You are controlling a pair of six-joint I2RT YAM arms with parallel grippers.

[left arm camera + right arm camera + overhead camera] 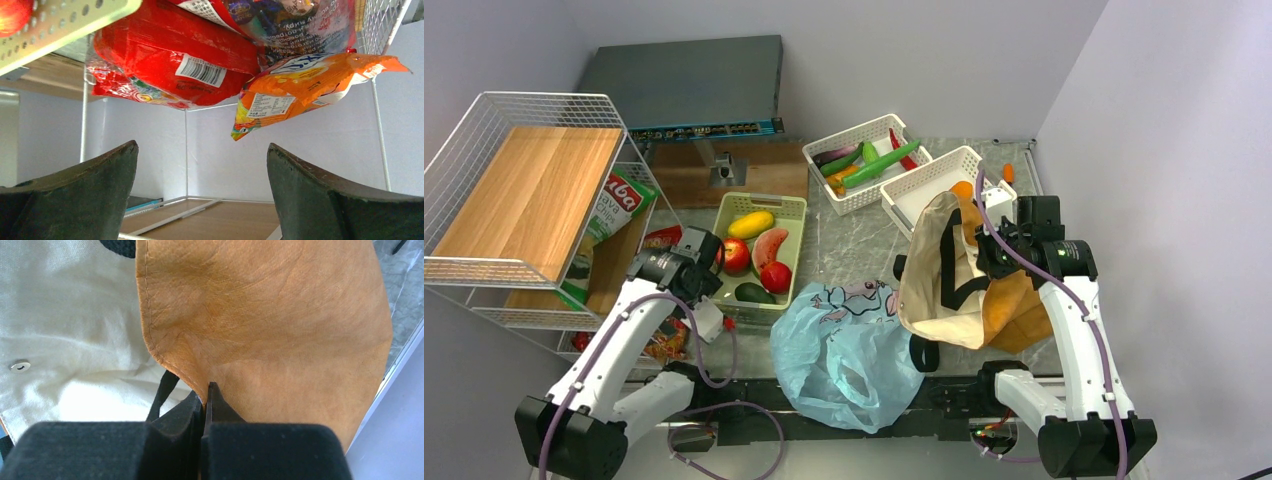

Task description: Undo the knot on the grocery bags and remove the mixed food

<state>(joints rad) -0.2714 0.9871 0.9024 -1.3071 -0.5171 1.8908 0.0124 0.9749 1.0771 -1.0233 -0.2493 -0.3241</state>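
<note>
The mustard-brown tote (pixel 944 270) lies open at the right with its cream lining up. My right gripper (pixel 980 258) is shut on its brown edge (pixel 260 315), with both fingertips pinching the hem (pixel 206 390). The crinkly light-blue bag (pixel 844 340) lies at front centre, with no gripper on it. A green basket (pixel 789 205) holds a mango (pixel 751 224), a watermelon slice (pixel 769 248), an apple (pixel 736 256) and an avocado (pixel 754 293). My left gripper (pixel 692 290) is beside that basket, open and empty (pixel 202 150), facing a red snack pack (pixel 170 65).
A wire rack (pixel 524 180) with wooden shelves stands at the left, with an orange pack (pixel 300 85) hanging in it. Two white baskets (pixel 869 160) (pixel 929 185) stand at the back, one holding a cucumber and an eggplant. An orange-handled tool lies by the right wall.
</note>
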